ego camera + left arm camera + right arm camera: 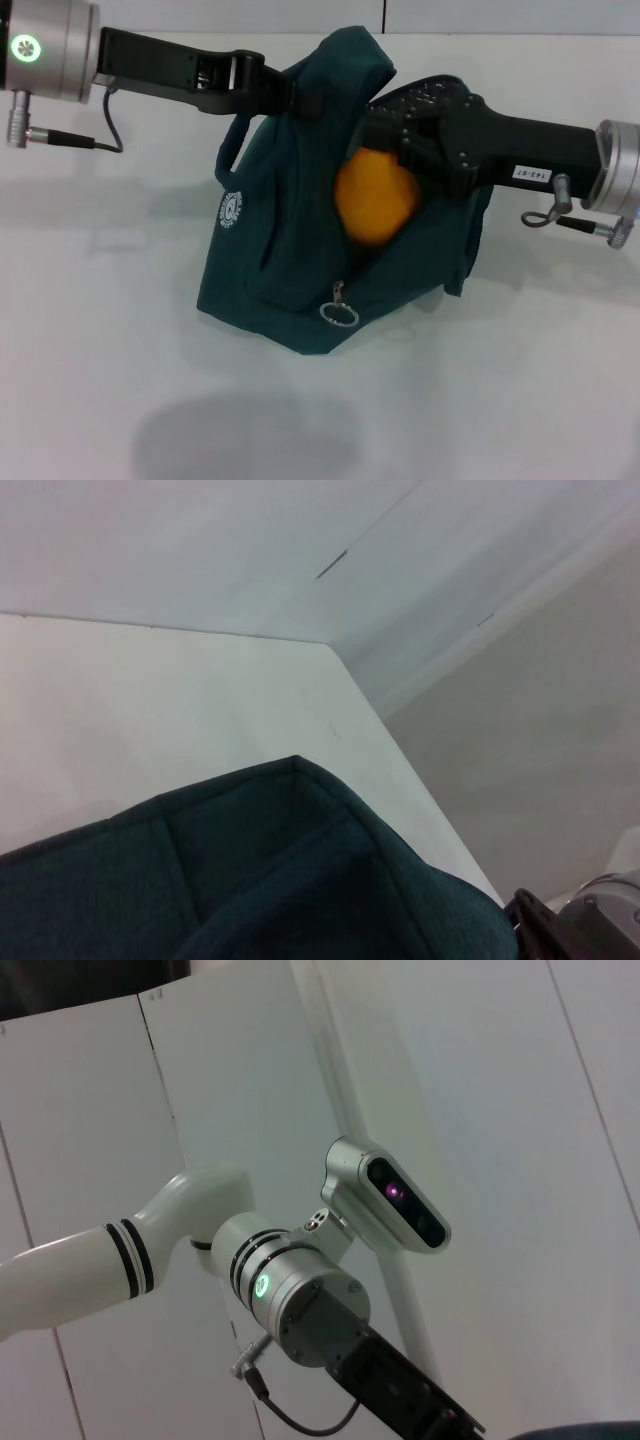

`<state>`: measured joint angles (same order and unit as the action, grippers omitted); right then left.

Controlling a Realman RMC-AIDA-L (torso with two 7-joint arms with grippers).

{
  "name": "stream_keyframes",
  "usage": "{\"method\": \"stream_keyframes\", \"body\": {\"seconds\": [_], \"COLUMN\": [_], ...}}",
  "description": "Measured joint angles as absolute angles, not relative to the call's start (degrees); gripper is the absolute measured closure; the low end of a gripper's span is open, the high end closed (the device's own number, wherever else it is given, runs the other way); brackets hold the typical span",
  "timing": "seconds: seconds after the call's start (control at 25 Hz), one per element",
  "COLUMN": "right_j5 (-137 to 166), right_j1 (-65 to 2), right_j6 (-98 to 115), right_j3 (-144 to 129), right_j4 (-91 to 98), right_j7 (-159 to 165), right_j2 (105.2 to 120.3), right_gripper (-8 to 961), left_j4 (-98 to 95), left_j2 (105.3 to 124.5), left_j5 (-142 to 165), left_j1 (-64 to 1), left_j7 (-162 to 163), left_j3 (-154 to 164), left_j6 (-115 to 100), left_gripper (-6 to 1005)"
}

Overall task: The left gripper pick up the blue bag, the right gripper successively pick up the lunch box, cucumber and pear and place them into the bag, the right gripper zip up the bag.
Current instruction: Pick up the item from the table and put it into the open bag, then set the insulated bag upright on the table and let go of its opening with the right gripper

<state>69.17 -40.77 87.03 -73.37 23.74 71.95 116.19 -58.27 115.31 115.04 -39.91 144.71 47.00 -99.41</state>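
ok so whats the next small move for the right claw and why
Probably let go and push the pear a little deeper. The right claw is nearly closed just above it at the mouth of the blue bag, which the left claw holds up by its top edge. Much of the pear shows, so it looks not yet fully inside.

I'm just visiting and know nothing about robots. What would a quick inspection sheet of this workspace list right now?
Surface: white table.
Job's things: blue bag held up at its top; pear at its opening; zipper ring hanging in front; lunch box and cucumber not visible.
Clutter: nothing seen.
Grippers: left gripper grips the bag's top edge; right gripper nearly closed just above the pear.
Cables: black cable near the left wrist.
Surroundings: white wall panels.
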Motion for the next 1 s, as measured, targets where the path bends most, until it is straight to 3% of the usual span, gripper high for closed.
{"method": "stream_keyframes", "body": {"seconds": [0.32,0.6,0.84,1.0], "right_j5": [63.8,55.9,49.1,48.0], "right_j1": [-39.0,-32.0,-23.0,-21.4], "right_j6": [88.3,91.0,92.8,92.1], "right_j3": [-74.8,-74.6,-74.4,-74.4], "right_j4": [24.3,24.4,23.4,18.2], "right_j7": [71.6,72.6,81.5,90.0], "right_j2": [116.19,115.81,115.41,115.43], "right_gripper": [764,744,510,322], "left_j4": [-58.3,-58.3,-58.3,-58.3], "left_j2": [115.23,115.01,115.01,115.06], "left_j5": [115.0,115.0,115.0,115.1], "left_j1": [-39.6,-39.2,-39.0,-39.2], "left_j7": [144.6,144.6,144.6,144.4], "left_j3": [46.9,46.8,46.8,46.8], "left_j6": [-99.4,-99.3,-99.3,-99.3], "left_gripper": [954,954,954,954]}}
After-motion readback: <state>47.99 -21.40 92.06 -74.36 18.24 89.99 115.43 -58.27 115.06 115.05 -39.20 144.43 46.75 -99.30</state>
